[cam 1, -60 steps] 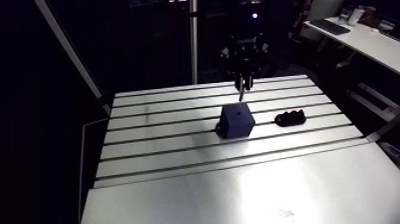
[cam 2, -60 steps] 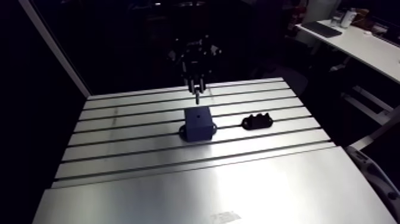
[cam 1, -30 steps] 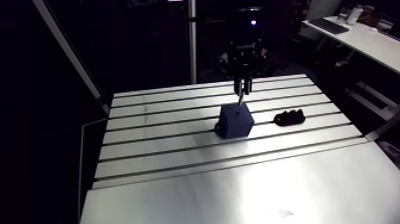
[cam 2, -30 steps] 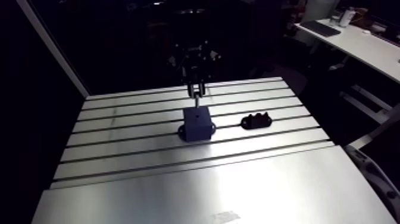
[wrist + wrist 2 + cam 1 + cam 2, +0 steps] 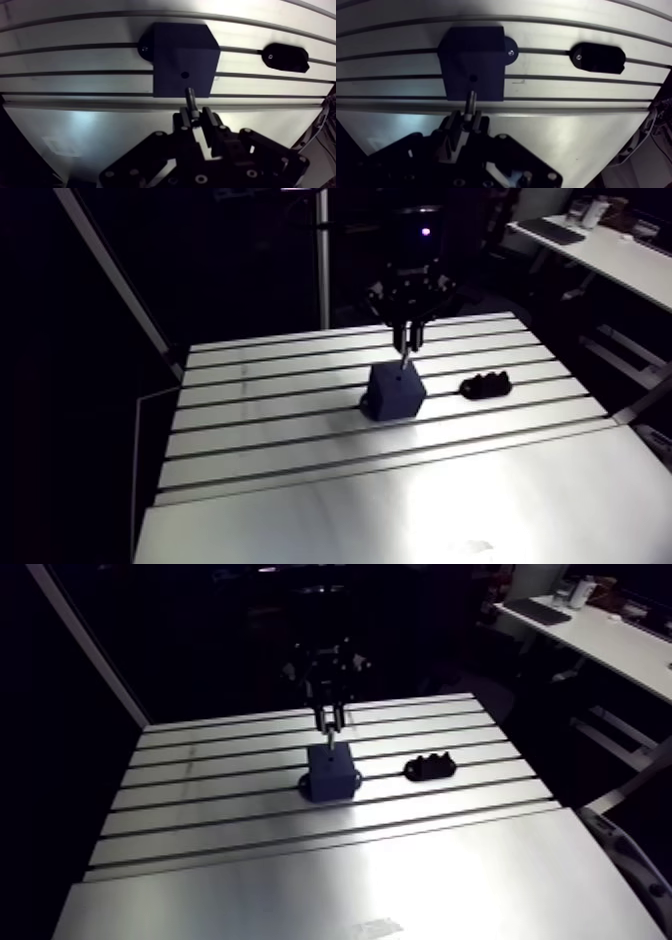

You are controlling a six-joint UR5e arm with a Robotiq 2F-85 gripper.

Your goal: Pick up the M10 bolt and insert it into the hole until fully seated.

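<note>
A slotted aluminium desk (image 5: pixel 300 488) fills the scene, its grooves running across under bright light with a dim room around it. On the slotted part stands a dark blue block (image 5: pixel 182 60), fixed by a round foot (image 5: pixel 145 48) with a screw at one side. A small round hole (image 5: pixel 185 75) sits in the middle of the block's upper face. Well apart from the block, along the same grooves, lies a low black holder (image 5: pixel 286 57) with a screw at one end.

The end effector (image 5: pixel 196 119) hangs over the block, pointing down. Its two fingers stand narrow and clamp the M10 bolt (image 5: pixel 191 100) between them, the shank sticking out past the fingertips toward the block. In the wrist view the bolt's tip lies over the near part of the block's upper face, just short of the hole and not in it. In the arm view the tip sits right at the block's top; whether it touches the face cannot be told.
</note>
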